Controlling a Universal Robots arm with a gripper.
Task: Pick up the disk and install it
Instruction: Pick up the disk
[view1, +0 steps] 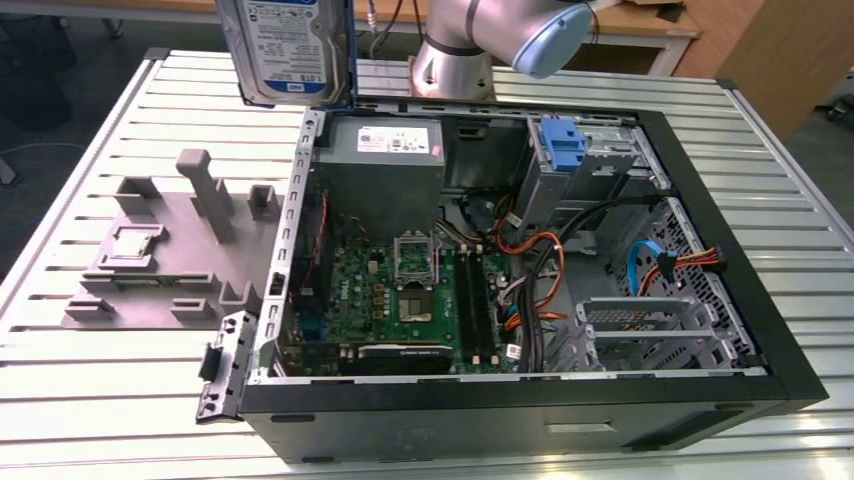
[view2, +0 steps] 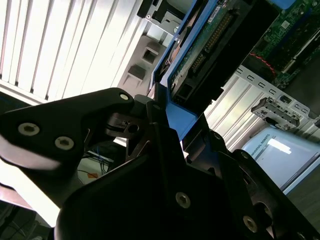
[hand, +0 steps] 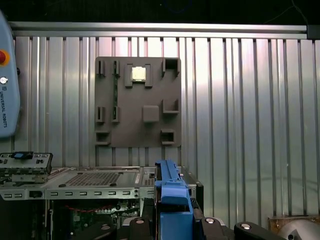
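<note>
Disk picked up and held aloft; installation not yet done.

Nearest, in the second wrist view, the pincer is clamped on the blue side rail of the disk, circuit side showing; the contact itself is partly masked by the pincer's own body. In the exterior view the disk hangs high, clear of the open computer case lying on the worktop, with its upper end cut off. Farther in, a blue bracket sits at the drive cage; which bay is free cannot be told.
</note>
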